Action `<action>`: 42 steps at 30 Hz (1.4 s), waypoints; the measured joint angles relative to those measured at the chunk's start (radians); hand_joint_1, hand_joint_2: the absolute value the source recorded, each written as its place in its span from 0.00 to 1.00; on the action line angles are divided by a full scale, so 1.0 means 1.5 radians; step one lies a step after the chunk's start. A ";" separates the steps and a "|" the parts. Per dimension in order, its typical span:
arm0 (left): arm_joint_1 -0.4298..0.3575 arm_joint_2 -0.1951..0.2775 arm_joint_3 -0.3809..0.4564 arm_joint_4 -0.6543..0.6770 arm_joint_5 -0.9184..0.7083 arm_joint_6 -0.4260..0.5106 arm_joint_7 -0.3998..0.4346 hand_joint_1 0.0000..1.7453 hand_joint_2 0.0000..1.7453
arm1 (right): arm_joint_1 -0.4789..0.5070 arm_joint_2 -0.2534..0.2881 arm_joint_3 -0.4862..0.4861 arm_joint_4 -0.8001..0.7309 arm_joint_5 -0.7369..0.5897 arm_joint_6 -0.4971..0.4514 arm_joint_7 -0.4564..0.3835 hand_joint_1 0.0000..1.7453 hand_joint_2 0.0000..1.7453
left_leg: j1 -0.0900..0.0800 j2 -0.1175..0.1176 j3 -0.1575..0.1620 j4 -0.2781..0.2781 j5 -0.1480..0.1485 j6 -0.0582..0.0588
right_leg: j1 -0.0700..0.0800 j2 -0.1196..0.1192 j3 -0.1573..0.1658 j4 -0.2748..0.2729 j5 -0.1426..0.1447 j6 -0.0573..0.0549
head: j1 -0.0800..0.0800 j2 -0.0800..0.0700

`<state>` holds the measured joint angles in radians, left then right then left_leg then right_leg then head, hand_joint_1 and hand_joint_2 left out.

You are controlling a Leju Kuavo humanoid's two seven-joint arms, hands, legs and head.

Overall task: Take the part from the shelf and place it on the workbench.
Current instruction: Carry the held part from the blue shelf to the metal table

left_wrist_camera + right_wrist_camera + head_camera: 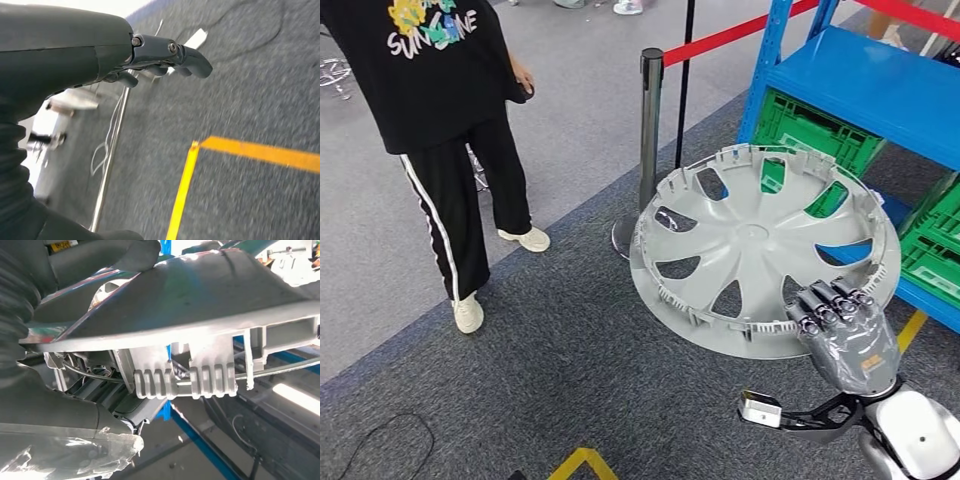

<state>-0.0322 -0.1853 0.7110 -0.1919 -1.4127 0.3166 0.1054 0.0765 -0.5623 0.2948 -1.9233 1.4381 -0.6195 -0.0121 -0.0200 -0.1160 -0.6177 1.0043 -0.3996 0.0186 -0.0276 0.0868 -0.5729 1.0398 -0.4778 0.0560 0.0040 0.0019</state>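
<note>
Head view: the right hand (841, 325) grips the big grey wheel cover (761, 245) at its 5 o'clock rim, off the blue shelf (878, 85). Left hand (166, 55) holds nothing, fingers loose. Carry it flat and slowly.

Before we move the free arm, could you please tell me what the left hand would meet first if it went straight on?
Probably the dark grey carpet floor: the left hand points out over it, though depth is unclear.
</note>
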 joint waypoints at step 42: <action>-0.016 -0.020 0.038 0.000 0.040 -0.061 0.029 0.00 1.00 | -0.119 0.014 0.040 0.086 -0.071 0.074 -0.037 1.00 1.00 | 0.007 0.077 -0.078 0.136 -0.036 -0.023 | 0.007 -0.100 0.000 -0.004 0.004 -0.017 | -0.004 0.000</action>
<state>-0.0560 -0.2155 0.7675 -0.1919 -1.3519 0.2244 0.1492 -0.1019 -0.5406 0.3543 -1.7947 1.3318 -0.5081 -0.0683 -0.0102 -0.0005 -0.7346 1.2079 -0.4542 -0.0158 -0.0169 -0.0631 -0.5732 1.0342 -0.4714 0.0309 -0.0018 0.0019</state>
